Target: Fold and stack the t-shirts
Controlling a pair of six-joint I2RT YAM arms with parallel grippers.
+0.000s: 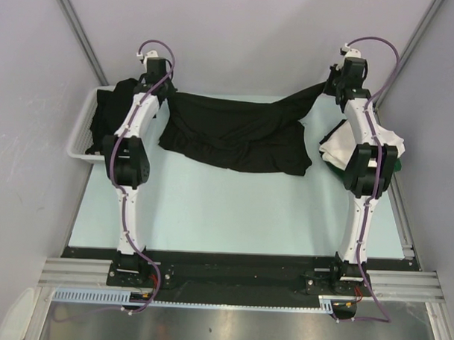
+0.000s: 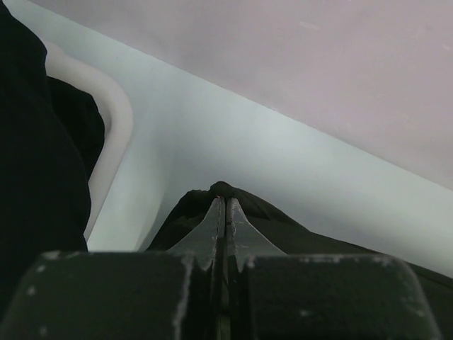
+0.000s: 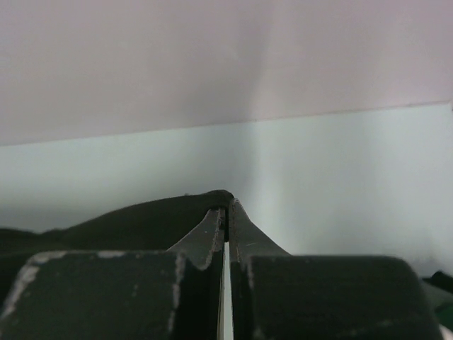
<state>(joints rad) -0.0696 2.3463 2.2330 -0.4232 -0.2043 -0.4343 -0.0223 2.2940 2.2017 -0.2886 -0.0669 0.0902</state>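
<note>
A black t-shirt hangs stretched between my two grippers at the far side of the table, its lower part bunched on the surface. My left gripper is shut on its left corner; in the left wrist view the cloth peaks at my closed fingertips. My right gripper is shut on its right corner; the cloth shows at the fingertips. More black shirts fill the basket on the left. A white shirt lies on a dark green one at the right.
The white slotted basket stands at the table's far left corner, its rim also in the left wrist view. Walls close in on the left, back and right. The pale table surface lies between the arms.
</note>
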